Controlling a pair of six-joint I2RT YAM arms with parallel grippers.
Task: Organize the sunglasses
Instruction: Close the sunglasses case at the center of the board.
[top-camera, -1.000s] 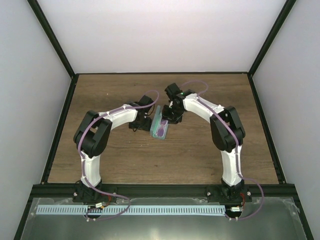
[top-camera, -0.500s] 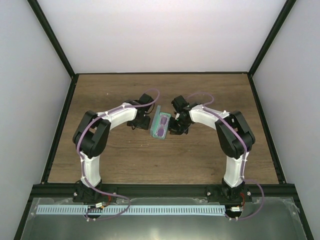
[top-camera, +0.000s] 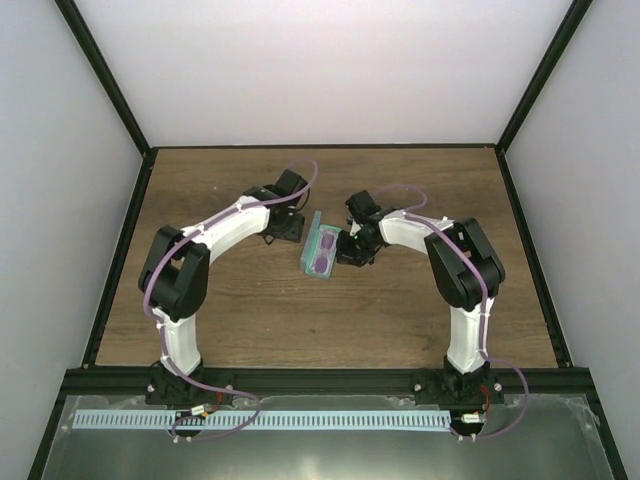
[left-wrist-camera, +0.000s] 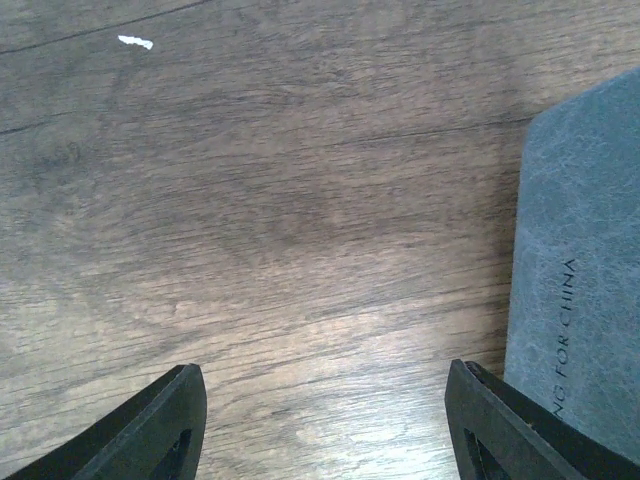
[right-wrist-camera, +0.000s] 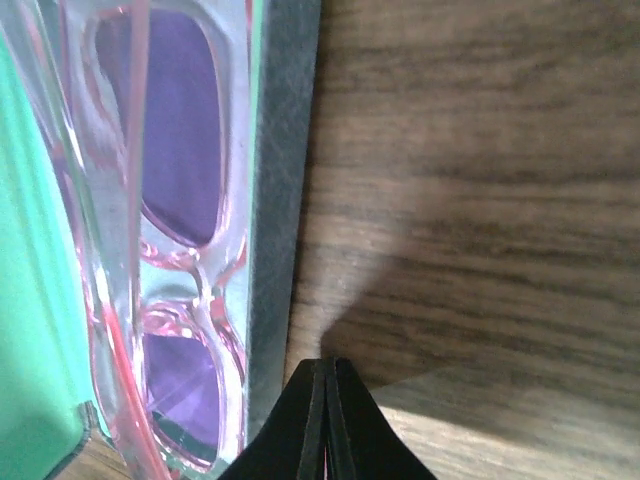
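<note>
A: Well, where are the sunglasses (right-wrist-camera: 170, 200)?
B: Lying in the open case (top-camera: 311, 243), mid-table (top-camera: 400, 300). Pink frame, purple lenses, teal lining under them.
A: What's around it?
B: A gripper on each side. The right gripper (right-wrist-camera: 325, 375) is just beside the case's grey-blue wall, low over the wood, tips closed on each other and gripping nothing. Can't tell if it touches the wall.
A: And the left?
B: The left gripper (left-wrist-camera: 322, 375) has its fingers spread wide and holds nothing. Bare wood lies between them, with the case's outer shell at its right finger.
</note>
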